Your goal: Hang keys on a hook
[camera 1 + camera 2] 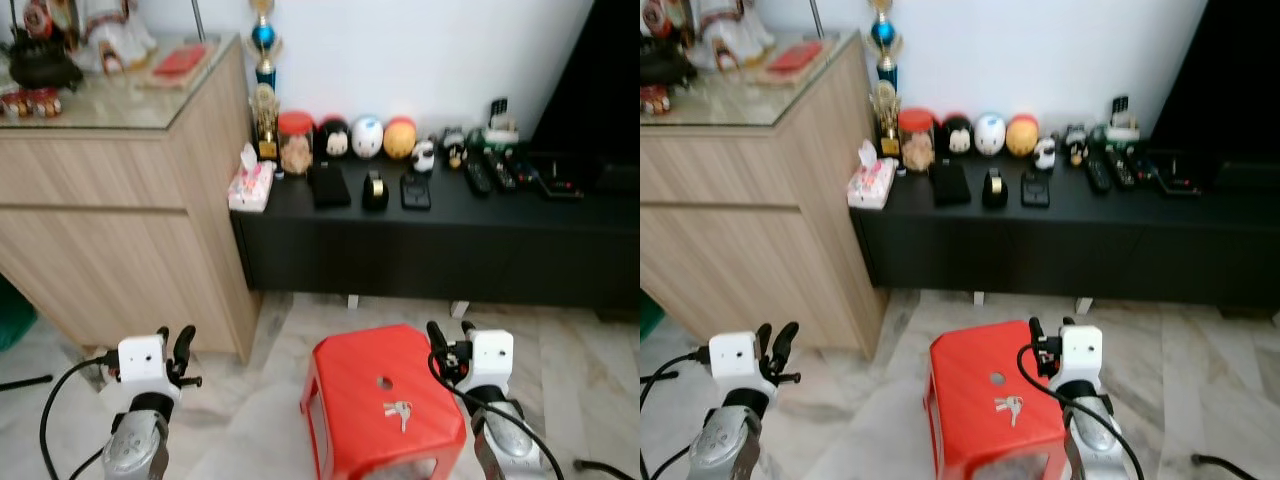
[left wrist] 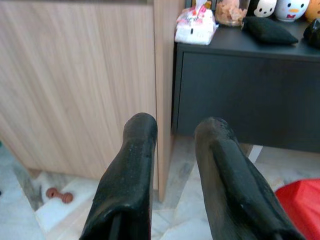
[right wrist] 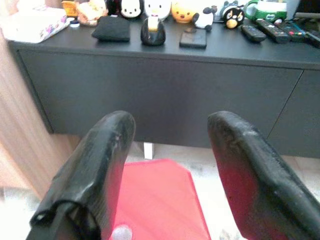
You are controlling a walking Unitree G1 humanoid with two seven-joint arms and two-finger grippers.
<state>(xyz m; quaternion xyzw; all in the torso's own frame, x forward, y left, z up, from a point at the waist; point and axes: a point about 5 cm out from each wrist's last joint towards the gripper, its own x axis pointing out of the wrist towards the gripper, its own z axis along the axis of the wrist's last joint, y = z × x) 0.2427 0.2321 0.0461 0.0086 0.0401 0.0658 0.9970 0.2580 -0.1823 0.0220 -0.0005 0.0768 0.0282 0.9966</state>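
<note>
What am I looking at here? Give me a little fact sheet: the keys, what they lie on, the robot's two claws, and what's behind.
keys: keys lying loose on the stool top, ungrasped
support: red plastic stool on the marble floor
left end effector: left end effector open, raised beside the wooden cabinet
right end effector: right end effector open, at the stool's right edge
behind: black low console with round figurines, remotes, tissue pack
hook: none visible

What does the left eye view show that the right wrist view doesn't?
Left eye view: the keys lying on the stool, the left claw, the wood cabinet and a trophy. Right wrist view: a close look at the right claw, its fingers apart with nothing between them. Both: the stool, the black console, the remotes and the tape dispenser.
</note>
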